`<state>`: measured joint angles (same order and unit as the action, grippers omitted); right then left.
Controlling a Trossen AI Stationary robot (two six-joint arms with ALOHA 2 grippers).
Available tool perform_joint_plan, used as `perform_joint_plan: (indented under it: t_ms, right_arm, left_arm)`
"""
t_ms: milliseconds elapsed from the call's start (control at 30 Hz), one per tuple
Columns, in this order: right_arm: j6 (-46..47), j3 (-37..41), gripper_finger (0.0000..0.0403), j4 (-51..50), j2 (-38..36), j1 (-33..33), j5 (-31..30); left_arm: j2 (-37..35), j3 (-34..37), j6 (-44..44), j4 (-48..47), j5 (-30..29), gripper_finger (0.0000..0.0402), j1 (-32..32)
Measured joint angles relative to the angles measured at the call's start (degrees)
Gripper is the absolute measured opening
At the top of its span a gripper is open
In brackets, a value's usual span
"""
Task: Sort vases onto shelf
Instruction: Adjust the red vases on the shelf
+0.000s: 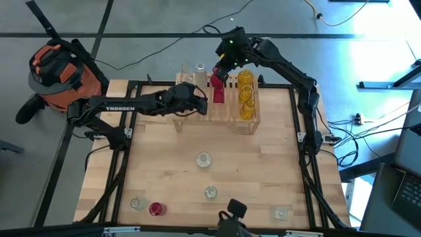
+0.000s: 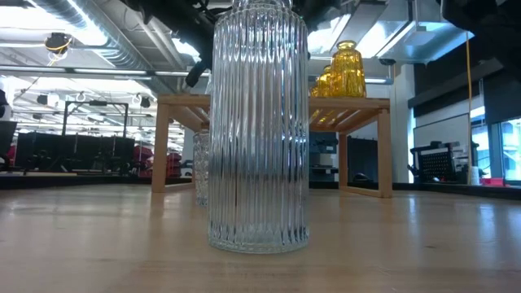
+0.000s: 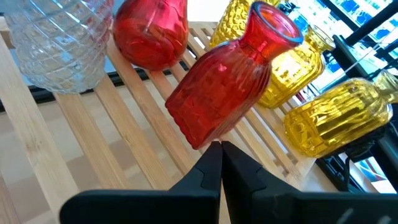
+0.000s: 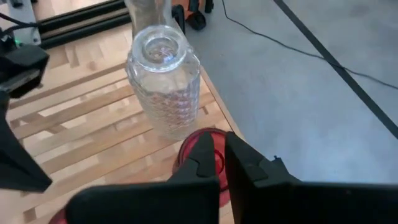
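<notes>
The left gripper has its two dark fingers pressed together with nothing between them, their tips just short of the base of a red vase that stands upright on the slats of the shelf. In the high view that gripper sits over the shelf's left half, its arm reaching in from nine o'clock. The right gripper is also closed on nothing, its fingertips poised just above the mouth of a second red vase, with a clear diamond-patterned vase standing upright just beyond it on the slats. From above, the right gripper hangs over the shelf's far edge at about twelve o'clock of the table, its arm coming in from two o'clock. On the shelf a row of yellow vases runs along the right side, red ones beside them toward the middle and clear ones at the far left corner. On the tabletop other vases stand apart: a clear one near the centre, another clear one toward six o'clock, a red one and a clear one at seven o'clock, and a clear one at five o'clock. In the low view a ribbed clear vase stands upright, well in front of the shelf.
</notes>
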<state>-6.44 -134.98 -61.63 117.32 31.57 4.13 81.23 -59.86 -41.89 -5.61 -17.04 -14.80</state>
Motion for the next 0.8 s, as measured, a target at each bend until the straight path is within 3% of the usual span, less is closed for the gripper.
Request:
perform_joint_plan:
  t_ms: [800]
  right_arm:
    - [-0.47,0.07,0.0,-3.82,2.21,0.35,-1.15]
  left_arm:
    - [0.0,0.0,0.0,0.01,-0.2,0.0,0.37]
